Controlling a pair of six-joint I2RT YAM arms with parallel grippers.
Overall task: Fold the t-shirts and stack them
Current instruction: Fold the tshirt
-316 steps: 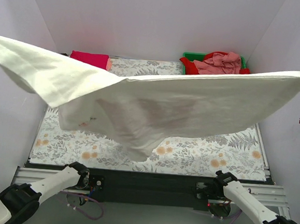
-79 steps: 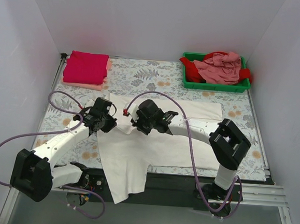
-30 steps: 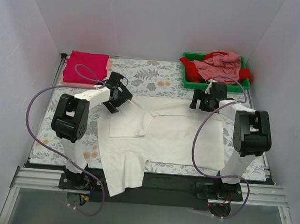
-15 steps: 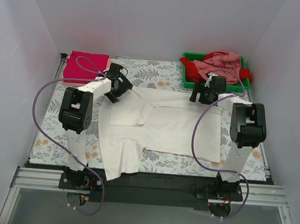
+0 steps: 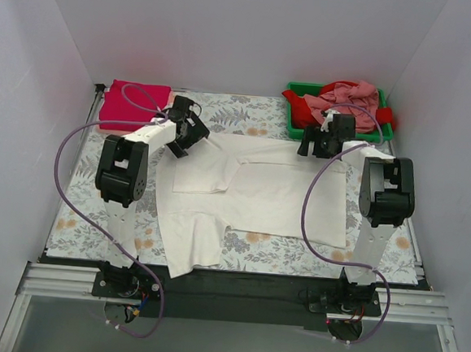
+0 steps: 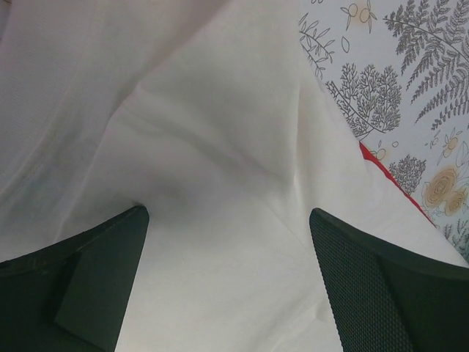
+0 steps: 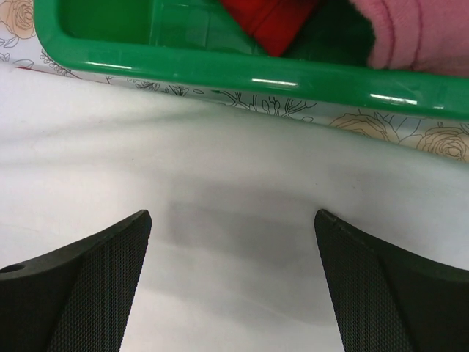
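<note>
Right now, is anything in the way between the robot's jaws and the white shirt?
No, nothing I can see. Both pairs of jaws are open right over the far edge of the white shirt, with only cloth showing between them. The green tray sits just beyond the right jaws, not in between.

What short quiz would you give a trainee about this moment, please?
1. True or false: the white t-shirt lies spread on the table cover.
2. Where does the green tray sit in the top view? A) far right corner B) far left corner C) middle of the near edge
3. Fill in: the left gripper and the right gripper, both over white cloth, are each ____ (open or shut).

Key: 1 true; 2 A; 3 open.
</note>
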